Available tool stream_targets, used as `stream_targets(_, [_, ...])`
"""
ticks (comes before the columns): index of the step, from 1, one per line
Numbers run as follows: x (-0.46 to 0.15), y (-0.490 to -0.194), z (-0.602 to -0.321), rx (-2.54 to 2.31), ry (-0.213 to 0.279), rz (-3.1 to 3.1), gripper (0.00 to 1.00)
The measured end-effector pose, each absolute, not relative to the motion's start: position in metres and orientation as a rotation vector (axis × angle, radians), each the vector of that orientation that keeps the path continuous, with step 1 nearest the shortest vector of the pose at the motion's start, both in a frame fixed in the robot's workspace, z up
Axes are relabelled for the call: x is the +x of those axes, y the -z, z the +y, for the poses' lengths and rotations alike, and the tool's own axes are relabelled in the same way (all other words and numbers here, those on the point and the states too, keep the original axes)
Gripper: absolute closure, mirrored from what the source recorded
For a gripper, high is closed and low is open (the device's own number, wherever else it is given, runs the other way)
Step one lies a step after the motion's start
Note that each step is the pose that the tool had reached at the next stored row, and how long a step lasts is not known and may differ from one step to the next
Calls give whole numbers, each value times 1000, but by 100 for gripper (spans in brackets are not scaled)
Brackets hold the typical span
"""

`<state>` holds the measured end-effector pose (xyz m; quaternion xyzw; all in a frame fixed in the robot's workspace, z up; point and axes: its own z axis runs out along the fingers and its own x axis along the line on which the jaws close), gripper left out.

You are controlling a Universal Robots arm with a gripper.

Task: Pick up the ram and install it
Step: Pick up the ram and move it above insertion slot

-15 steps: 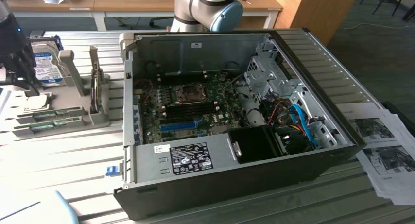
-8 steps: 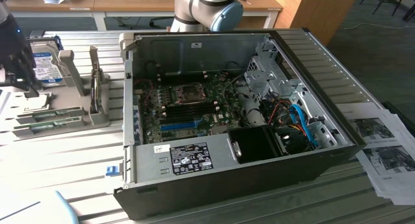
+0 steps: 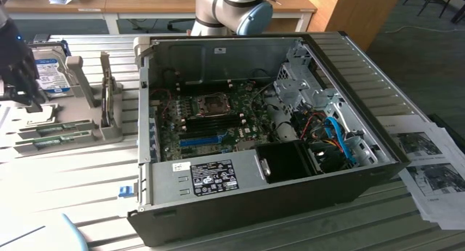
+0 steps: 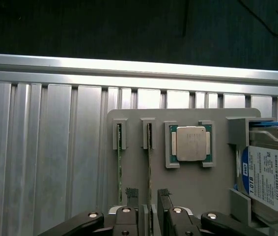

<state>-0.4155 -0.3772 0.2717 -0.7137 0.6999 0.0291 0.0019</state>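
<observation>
Ram: the long, thin green circuit-board ram [image 4: 150,162] sits on edge in a slot of the grey plastic holder [image 4: 198,191], on the ribbed aluminium worktop [image 4: 55,147].
Hand: my black 2-fingered hand [image 4: 148,196] is nearly closed and holds nothing, with 1 pad on each side of the ram.
Neighbour: a 2nd green stick [image 4: 120,167] stands just beside it.
Risk: I judge that an off-centre squeeze could tilt the ram in its slot — or a pad could snag the neighbour.

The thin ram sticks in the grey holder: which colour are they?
Both ram sticks are green; best in exterior view.
</observation>
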Motion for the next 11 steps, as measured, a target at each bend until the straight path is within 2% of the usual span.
stream_targets(11, [-415, -272, -389, -2240, -91, 2196, 71])
